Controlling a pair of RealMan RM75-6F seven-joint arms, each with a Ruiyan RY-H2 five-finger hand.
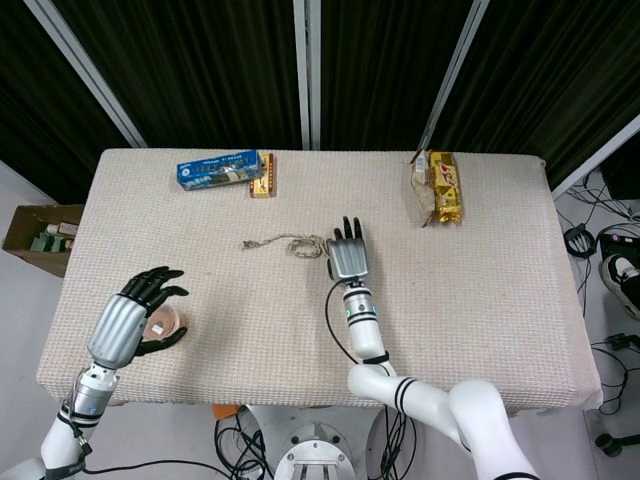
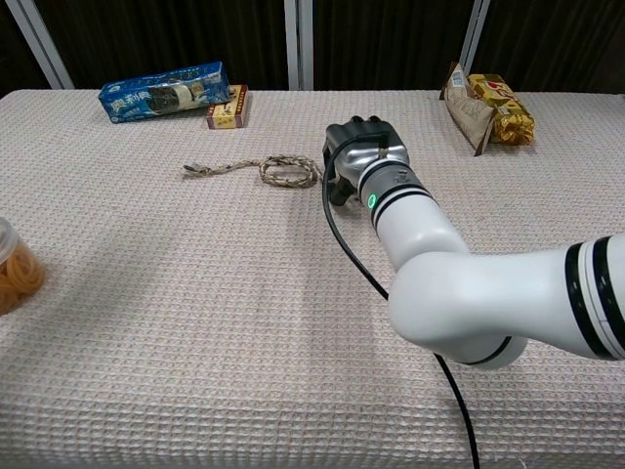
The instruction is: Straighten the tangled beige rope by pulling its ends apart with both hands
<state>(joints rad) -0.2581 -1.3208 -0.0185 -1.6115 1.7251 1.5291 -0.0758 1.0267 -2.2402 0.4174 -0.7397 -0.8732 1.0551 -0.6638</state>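
The right hand is resting on the table and the left is hovering above it, both with fingers spread and gripping nothing.

The right hand (image 1: 349, 256) is reaching forward at mid-table, palm down, fingers extending away from the robot; its white forearm (image 2: 459, 283) is sweeping in from the near right edge, with a black cable trailing along it. In the chest view that hand (image 2: 363, 156) is showing its grey back. The left hand (image 1: 130, 318) is sitting near the left front corner, black fingers loosely fanned and pointing up to the right, out of the chest view.
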